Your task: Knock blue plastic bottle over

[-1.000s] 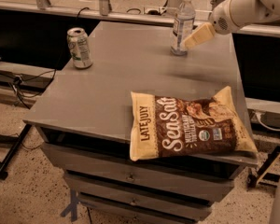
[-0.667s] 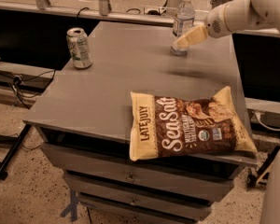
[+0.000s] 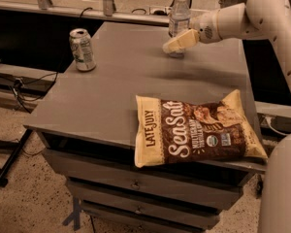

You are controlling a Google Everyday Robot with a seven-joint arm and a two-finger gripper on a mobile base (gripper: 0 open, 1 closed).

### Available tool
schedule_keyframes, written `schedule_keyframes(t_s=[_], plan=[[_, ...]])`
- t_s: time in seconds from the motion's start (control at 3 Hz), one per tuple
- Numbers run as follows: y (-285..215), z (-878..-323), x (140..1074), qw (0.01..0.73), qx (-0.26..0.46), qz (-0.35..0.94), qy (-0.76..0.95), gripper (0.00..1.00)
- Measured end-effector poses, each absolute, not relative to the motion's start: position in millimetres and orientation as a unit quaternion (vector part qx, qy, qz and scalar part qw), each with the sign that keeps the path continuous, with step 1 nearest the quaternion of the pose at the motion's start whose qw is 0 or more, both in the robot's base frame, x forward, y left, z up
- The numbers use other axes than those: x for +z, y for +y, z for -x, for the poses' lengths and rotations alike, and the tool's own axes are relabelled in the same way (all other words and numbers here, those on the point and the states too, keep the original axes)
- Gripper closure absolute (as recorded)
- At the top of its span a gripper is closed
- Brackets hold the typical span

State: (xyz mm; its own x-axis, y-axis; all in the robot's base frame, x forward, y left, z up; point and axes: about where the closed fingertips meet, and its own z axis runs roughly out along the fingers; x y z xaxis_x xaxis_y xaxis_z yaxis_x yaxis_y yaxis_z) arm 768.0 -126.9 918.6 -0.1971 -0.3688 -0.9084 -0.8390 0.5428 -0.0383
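The blue plastic bottle (image 3: 179,14), slim and clear with a white cap and a pale label, stands upright at the far right of the grey table (image 3: 117,84). My gripper (image 3: 168,46) reaches in from the right on the white arm (image 3: 242,17). It is low over the table, in front of the bottle's lower part, with its tip just left of the bottle's base. The bottle's foot shows just below it, and I cannot tell whether they touch.
A green-and-white drink can (image 3: 82,49) stands at the table's far left. A large Sea Salt chip bag (image 3: 196,130) lies at the front right, overhanging the edge. Drawers sit below the tabletop. A rail and cables run behind the table.
My gripper has swept leftward and slightly down, from right of the bottle to across the front of its lower part. The bottle still stands upright.
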Motion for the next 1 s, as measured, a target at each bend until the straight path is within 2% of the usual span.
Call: schedule_keyframes(t_s=[1.0], plan=[[-89.3,-720.0,937.9,0.492,0.288,0.49,0.66,0.0]])
